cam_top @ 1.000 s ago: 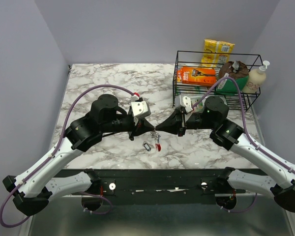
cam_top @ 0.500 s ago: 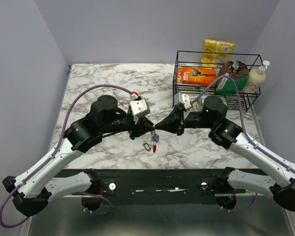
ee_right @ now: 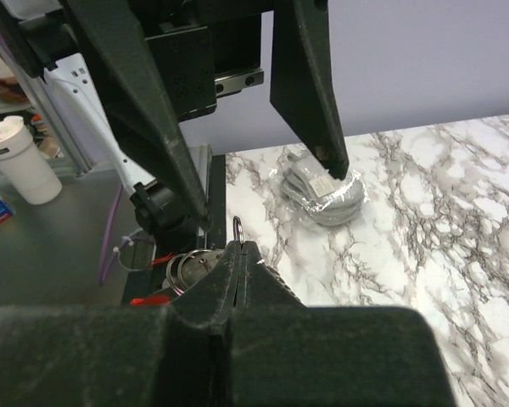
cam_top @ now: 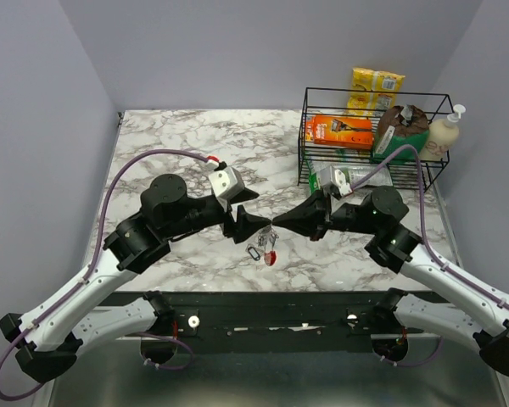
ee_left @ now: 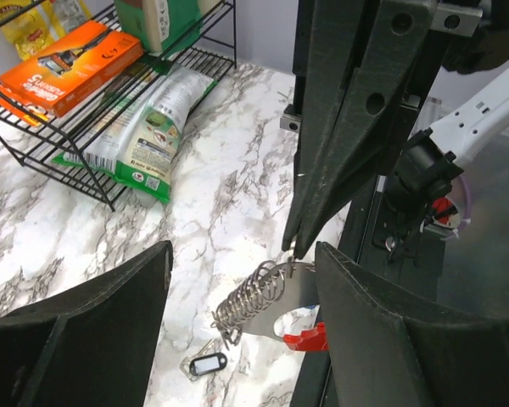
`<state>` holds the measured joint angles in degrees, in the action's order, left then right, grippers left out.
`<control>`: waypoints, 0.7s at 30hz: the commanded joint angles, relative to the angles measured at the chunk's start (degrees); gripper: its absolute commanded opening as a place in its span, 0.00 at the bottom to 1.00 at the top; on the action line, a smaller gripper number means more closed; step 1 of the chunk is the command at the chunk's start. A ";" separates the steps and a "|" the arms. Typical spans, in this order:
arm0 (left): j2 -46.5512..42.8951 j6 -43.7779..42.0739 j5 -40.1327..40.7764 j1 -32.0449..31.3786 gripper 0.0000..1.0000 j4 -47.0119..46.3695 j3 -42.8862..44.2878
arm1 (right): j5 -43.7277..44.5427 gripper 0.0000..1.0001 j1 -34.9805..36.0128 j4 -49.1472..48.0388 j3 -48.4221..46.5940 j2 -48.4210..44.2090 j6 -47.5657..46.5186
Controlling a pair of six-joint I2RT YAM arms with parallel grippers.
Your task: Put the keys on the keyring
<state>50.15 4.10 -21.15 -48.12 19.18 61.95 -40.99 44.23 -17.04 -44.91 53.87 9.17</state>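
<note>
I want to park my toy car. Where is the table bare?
Bare marble lies at the back left of the table, between the left edge and the wire rack. The middle is crowded: the left fingers and right fingers meet there, the right ones pinching the key bunch.

Laboratory robot test cell. Plain lilac-grey wall panels enclose a white marble-patterned table top. Two white-and-black jointed arms, left and right, stand on a black metal rail at its near edge. A black wire basket holds an orange retail carton, with a cream pump bottle close by.
</note>
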 commanded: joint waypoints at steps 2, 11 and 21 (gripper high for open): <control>-3.47 2.23 -7.14 0.22 0.76 -7.92 -2.27 | 3.46 0.00 0.07 -13.27 5.08 -5.26 4.71; -6.03 0.30 -14.97 0.31 0.68 -11.62 -5.09 | 3.37 0.01 0.16 -16.71 8.25 -10.27 5.33; -0.85 2.14 -18.75 0.31 0.38 -10.83 -3.07 | 1.79 0.01 0.16 -17.85 7.99 -9.92 6.47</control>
<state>46.96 5.50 -36.91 -48.01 8.08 57.41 -39.29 44.25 -30.89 -37.06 44.14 14.72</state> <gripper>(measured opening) 0.420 0.010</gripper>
